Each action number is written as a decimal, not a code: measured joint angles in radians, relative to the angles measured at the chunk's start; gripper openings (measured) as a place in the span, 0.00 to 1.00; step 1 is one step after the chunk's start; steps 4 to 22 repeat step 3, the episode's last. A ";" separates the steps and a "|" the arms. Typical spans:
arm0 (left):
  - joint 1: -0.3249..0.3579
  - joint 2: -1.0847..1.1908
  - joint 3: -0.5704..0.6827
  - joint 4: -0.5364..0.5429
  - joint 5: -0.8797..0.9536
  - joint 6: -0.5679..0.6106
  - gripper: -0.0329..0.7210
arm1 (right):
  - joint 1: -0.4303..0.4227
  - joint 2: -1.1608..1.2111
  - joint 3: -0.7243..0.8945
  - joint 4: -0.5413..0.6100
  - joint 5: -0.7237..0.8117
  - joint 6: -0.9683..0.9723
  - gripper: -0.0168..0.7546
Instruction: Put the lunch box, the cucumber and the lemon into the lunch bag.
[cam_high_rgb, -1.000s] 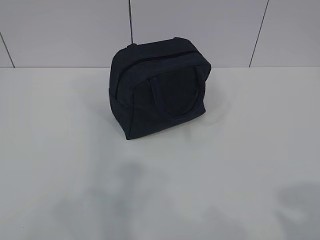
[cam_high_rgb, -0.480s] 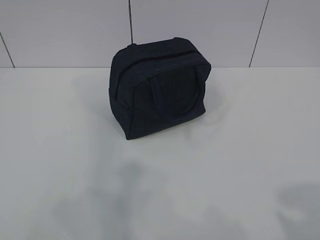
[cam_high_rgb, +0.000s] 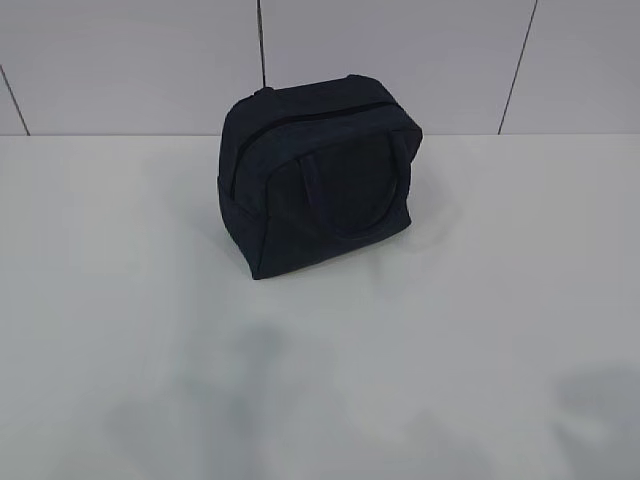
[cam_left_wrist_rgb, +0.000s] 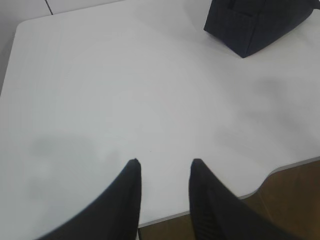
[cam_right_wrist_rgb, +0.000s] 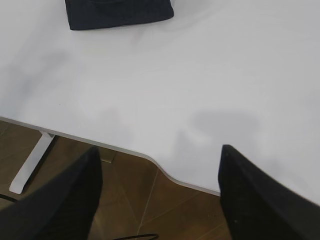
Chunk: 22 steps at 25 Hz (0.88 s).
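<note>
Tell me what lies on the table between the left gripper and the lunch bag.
Nothing visible. In the left wrist view only bare white table lies between the open, empty left gripper and the lunch bag, which stands apart at the far right.

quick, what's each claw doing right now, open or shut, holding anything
Left claw: open, narrow gap, holding nothing, above the table.
Right claw: open wide, holding nothing, above the table edge.

Lunch bag (cam_high_rgb: 315, 180) upright on table (cam_high_rgb: 120, 300), toward rear centre, wall (cam_high_rgb: 130, 60) behind, broad table surface in front.
</note>
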 joint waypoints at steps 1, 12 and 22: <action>0.000 0.000 0.000 0.000 0.000 0.000 0.36 | 0.000 0.000 0.000 0.000 0.000 0.000 0.72; 0.000 0.000 0.000 0.000 0.000 0.000 0.36 | 0.000 0.000 0.000 0.000 0.000 0.000 0.72; 0.000 0.000 0.000 0.000 0.000 0.000 0.36 | 0.000 0.000 0.000 0.000 0.000 0.000 0.72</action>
